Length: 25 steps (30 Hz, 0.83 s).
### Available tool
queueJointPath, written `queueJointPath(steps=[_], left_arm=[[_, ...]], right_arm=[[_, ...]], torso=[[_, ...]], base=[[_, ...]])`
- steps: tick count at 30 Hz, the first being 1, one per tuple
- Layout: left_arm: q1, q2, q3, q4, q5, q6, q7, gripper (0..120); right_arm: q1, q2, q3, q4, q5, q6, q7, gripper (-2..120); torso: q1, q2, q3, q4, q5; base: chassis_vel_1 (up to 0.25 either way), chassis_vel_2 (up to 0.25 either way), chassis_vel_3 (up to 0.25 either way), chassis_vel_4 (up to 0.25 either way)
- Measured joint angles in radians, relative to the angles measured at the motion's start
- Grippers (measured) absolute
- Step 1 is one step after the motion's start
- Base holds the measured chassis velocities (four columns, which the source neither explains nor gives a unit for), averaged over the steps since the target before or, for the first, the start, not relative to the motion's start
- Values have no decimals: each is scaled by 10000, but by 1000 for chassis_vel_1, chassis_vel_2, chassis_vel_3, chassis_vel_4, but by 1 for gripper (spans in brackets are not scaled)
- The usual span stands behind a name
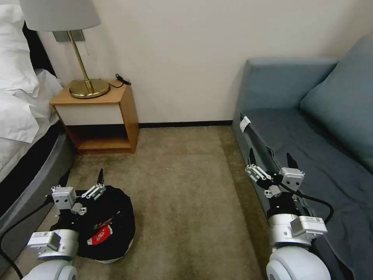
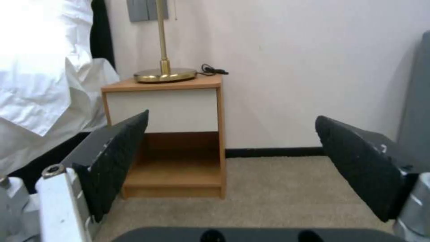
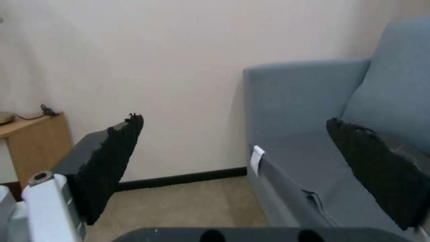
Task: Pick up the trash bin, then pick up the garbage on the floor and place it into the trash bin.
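Note:
The trash bin [image 1: 112,217], lined with a crinkly black bag, has a white base and sits on the carpet at the lower left, beside the bed. Inside it lies garbage, a red snack packet [image 1: 101,235]. My left gripper [image 1: 82,179] hangs well above the bin. In the left wrist view my left gripper [image 2: 231,119] is open, nothing between its fingers, facing the bedside table. My right gripper [image 1: 271,157] is open and empty over the sofa's front edge. In the right wrist view my right gripper [image 3: 235,120] frames the sofa arm.
A wooden bedside table [image 1: 101,116] with a brass lamp [image 1: 88,87] stands against the wall at the left. The bed [image 1: 23,128] runs along the left side. A grey-blue sofa [image 1: 311,128] fills the right. Beige carpet [image 1: 186,186] lies between them.

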Motion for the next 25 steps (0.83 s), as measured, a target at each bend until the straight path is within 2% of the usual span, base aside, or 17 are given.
queueJointPath(steps=[25], left_arm=[[59, -36, -39, -50, 2, 27, -21, 100]], right_arm=[[55, -1, -66, -87, -48, 3, 30, 100]], torso=[[0, 0, 0, 0, -1]], base=[[0, 0, 0, 0]])
